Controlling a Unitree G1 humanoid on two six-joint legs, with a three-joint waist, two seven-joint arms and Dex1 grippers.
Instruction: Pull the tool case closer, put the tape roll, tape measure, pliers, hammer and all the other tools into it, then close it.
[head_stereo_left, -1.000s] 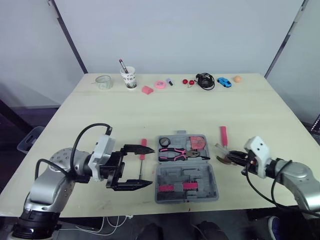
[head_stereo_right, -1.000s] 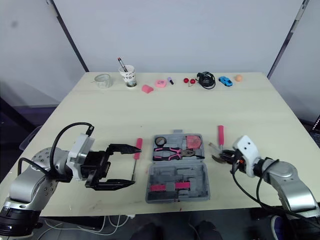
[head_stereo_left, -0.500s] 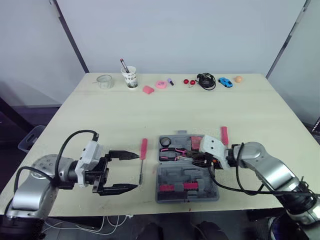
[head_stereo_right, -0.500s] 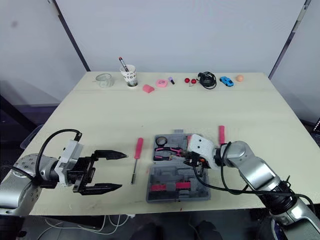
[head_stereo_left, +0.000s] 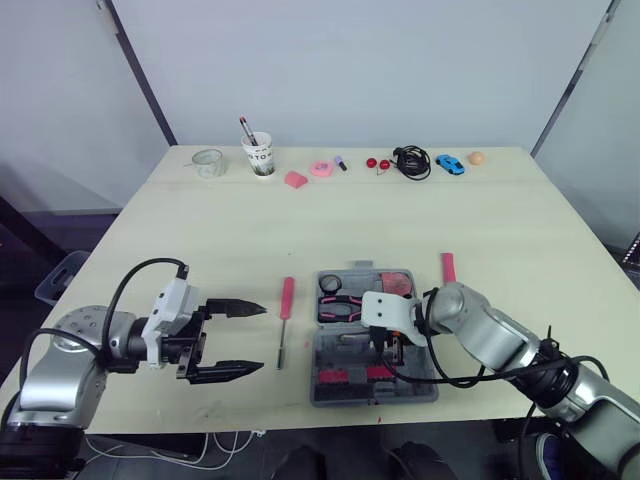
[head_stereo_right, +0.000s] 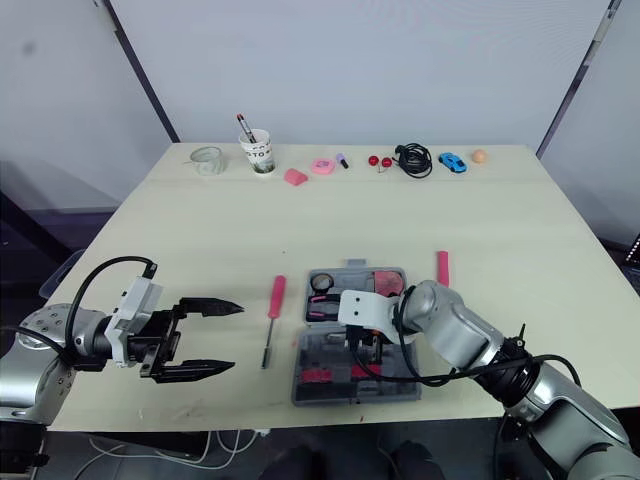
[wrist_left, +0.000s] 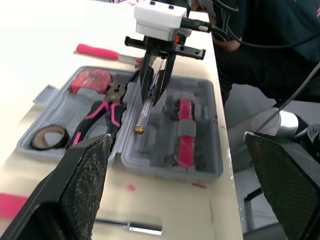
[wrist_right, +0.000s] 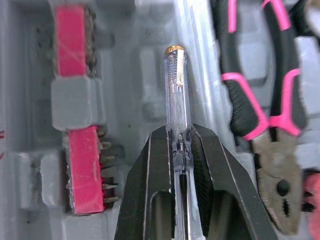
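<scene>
The grey tool case (head_stereo_left: 420, 378) lies open at the table's front middle. Its far half holds a black tape roll (head_stereo_left: 330, 284), a red tape measure (head_stereo_left: 398, 283) and pink-handled pliers (head_stereo_left: 345, 310). My right gripper (wrist_right: 180, 145) is shut on a clear tester screwdriver (wrist_right: 176, 85) with a brass cap, held just above the case's near half beside pink bit holders (wrist_right: 70, 65). A pink screwdriver (head_stereo_left: 285, 305) lies on the table left of the case. My left gripper (head_stereo_left: 262, 338) stands open, apart from it on its left. The hammer's pink handle (head_stereo_left: 448, 267) lies right of the case.
Along the table's far edge stand a glass jar (head_stereo_left: 207, 163), a paper cup with a pen (head_stereo_left: 258, 155), pink items (head_stereo_left: 308, 173), a black cable (head_stereo_left: 409, 161), a blue toy car (head_stereo_left: 449, 164) and an orange ball (head_stereo_left: 475, 157). A person in dark clothing (wrist_left: 260, 45) stands near the table's front edge.
My right gripper has swung left from the table beside the hammer to over the case's near half, carrying the clear screwdriver. My left gripper has drawn back left, away from the pink screwdriver.
</scene>
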